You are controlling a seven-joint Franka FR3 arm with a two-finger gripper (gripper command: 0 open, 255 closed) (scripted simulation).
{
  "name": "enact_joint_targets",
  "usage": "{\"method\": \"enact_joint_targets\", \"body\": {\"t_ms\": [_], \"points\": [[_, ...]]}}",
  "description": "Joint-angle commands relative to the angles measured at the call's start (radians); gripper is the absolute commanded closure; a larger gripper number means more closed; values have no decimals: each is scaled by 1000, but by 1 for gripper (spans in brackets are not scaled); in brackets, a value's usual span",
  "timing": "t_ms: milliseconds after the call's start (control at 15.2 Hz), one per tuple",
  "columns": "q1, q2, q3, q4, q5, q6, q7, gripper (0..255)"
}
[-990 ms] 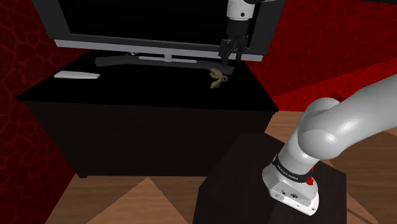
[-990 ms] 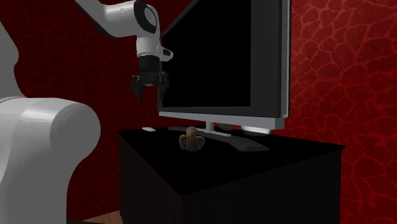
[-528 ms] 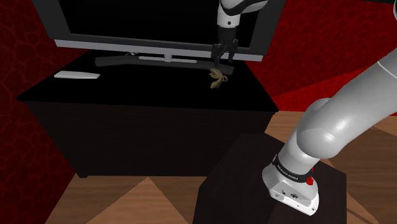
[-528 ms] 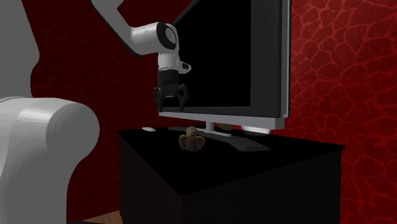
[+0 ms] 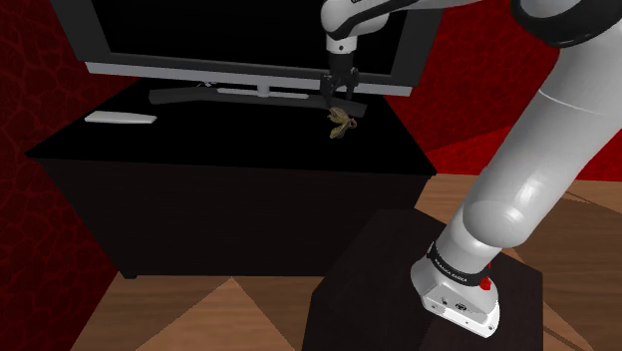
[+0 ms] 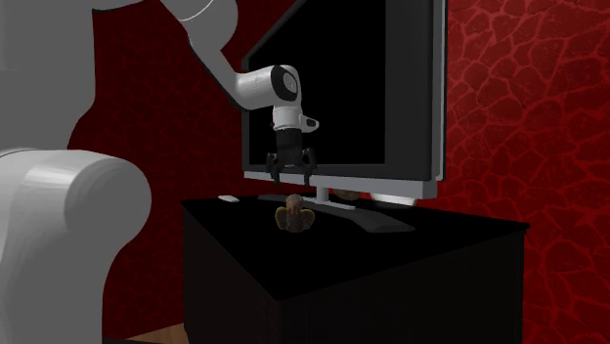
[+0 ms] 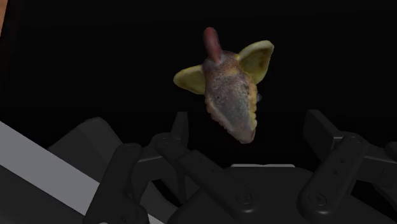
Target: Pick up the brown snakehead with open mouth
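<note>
My gripper (image 6: 292,180) hangs with fingers spread, straight above the snake head (image 6: 293,212), which lies on the black cabinet (image 6: 420,244) before the television (image 6: 371,88). Its long axis looks crosswise to my fingers' line.

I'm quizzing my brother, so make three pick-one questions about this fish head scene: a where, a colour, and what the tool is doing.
1. Where is the snakehead? A on the floor; B on the black cabinet, before the TV; C atop the TV.
2. What colour is the wall? A blue; B green; C red.
3. How is the tool? A open above the snakehead; B shut on the snakehead; C shut on the TV.
1 B: it lies on the cabinet top. 2 C: the wall is red. 3 A: its fingers stand apart, touching nothing.
</note>
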Motion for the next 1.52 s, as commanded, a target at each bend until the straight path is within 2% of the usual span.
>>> {"method": "enact_joint_targets", "body": {"t_ms": [0, 462, 594, 660, 1254, 1452], "points": [[-10, 55, -10, 44, 7, 7, -12, 0], [-12, 85, -11, -24, 10, 105, -7, 0], [-12, 85, -11, -24, 10, 105, -7, 0], [-12, 86, -11, -23, 11, 104, -8, 255], [-12, 85, -11, -24, 10, 105, -7, 255], [-11, 72, -11, 1, 9, 66, -9, 255]]}}
